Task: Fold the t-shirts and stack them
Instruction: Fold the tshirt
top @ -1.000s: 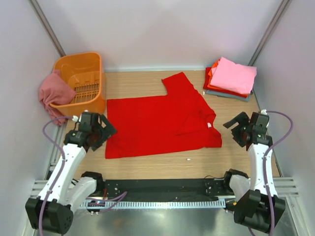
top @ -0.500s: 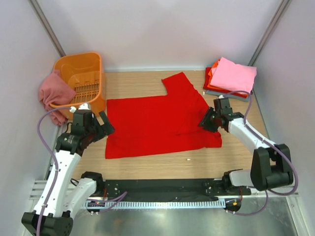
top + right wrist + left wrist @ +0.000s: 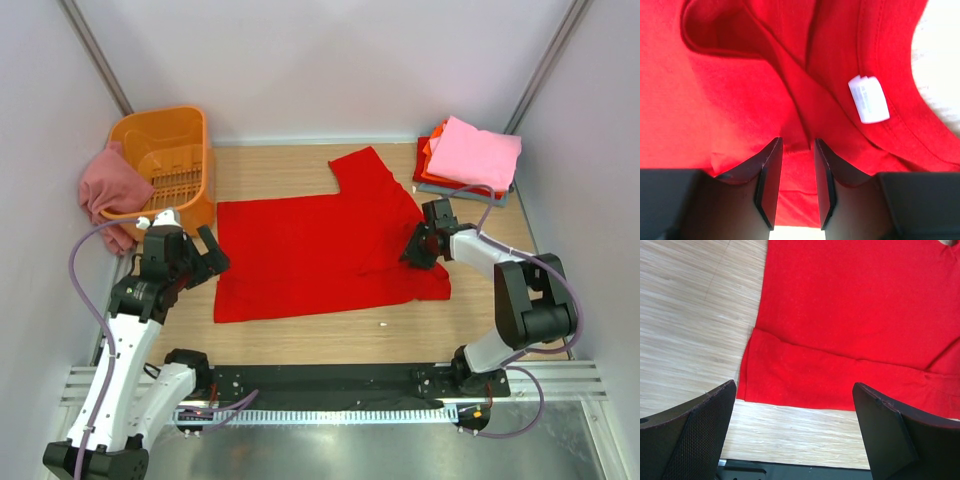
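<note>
The bright red t-shirt [image 3: 320, 250] lies spread on the wooden table, one sleeve pointing to the back and its right side folded over. My right gripper [image 3: 415, 250] presses down on that folded part near the collar. In the right wrist view the right gripper [image 3: 797, 142] has its jaws drawn narrow round a ridge of red t-shirt [image 3: 715, 100] cloth, next to the white neck label [image 3: 868, 98]. My left gripper [image 3: 207, 255] hovers wide open just off the shirt's left edge. The left wrist view shows the left gripper [image 3: 794, 386] holding nothing above the red t-shirt [image 3: 850, 315] hem corner.
Folded t-shirts, a light pink one on top, form a stack [image 3: 470, 155] at the back right. An orange slotted basket [image 3: 165, 160] stands at the back left with a dusty rose shirt [image 3: 105, 190] draped over its side. A small white scrap [image 3: 382, 324] lies near the front edge.
My right arm swung in from the right side onto the shirt near the collar, and its jaws narrowed onto the cloth. The left gripper drew up and left a little, staying open.
</note>
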Robot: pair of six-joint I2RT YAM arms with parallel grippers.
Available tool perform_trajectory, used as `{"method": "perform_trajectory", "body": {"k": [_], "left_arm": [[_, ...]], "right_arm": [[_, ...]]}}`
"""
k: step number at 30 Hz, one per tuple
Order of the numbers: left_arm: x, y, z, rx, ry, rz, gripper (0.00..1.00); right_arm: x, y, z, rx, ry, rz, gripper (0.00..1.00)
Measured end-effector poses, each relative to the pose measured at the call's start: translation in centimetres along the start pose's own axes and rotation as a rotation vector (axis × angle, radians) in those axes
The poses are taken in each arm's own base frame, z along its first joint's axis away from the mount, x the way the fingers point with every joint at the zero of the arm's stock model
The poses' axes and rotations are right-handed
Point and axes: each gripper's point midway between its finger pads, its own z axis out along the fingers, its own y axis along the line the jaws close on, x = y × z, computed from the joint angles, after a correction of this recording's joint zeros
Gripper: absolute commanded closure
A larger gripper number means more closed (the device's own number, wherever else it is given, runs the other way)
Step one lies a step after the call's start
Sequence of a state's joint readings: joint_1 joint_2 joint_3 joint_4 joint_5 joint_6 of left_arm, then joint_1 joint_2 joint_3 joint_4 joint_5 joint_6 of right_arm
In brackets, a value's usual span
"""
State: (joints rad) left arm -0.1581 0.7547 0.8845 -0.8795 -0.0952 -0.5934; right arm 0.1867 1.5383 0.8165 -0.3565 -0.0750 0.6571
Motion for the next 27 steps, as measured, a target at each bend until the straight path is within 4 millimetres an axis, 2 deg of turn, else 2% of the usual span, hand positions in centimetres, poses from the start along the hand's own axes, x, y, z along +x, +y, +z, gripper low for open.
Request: {"method": "perform_trajectory", "body": {"k": [5,9,10,15,17,22,25,26,27], "left_arm": [[0.0,0.0,0.0,-0.002,-0.001,0.000,0.00],[0.0,0.0,0.0,-0.002,-0.001,0.000,0.00],[0.0,0.0,0.0,-0.002,-0.001,0.000,0.00],[-0.1,0.1,0.0,-0.007,-0.004,0.000,0.00],[-0.1,0.1,0.0,-0.008,-0.005,0.000,0.01],[-0.1,0.2,0.0,-0.008,-0.005,0.000,0.01],[-0.1,0.2,0.0,-0.009,-0.006,0.000,0.01],[-0.1,0.2,0.0,-0.010,-0.007,0.000,0.01],[-0.1,0.2,0.0,-0.011,-0.008,0.000,0.00]], "right_arm": [[-0.4,0.2,0.5,0.001,-0.008,-0.003,0.70],[-0.5,0.2,0.7,0.004,-0.009,-0.009,0.90],[-0.6,0.2,0.7,0.003,-0.010,-0.012,0.93],[-0.9,1.2,0.4,-0.012,-0.017,-0.024,0.99],[-1.0,2.4,0.1,-0.030,-0.023,-0.046,0.99],[-2.2,7.2,-0.9,-0.099,-0.048,-0.110,0.98],[-3.4,10.4,-0.7,-0.140,-0.065,-0.139,0.89],[-3.6,11.1,-0.6,-0.148,-0.066,-0.146,0.74],[-3.8,11.6,-0.4,-0.152,-0.065,-0.148,0.70]]}}
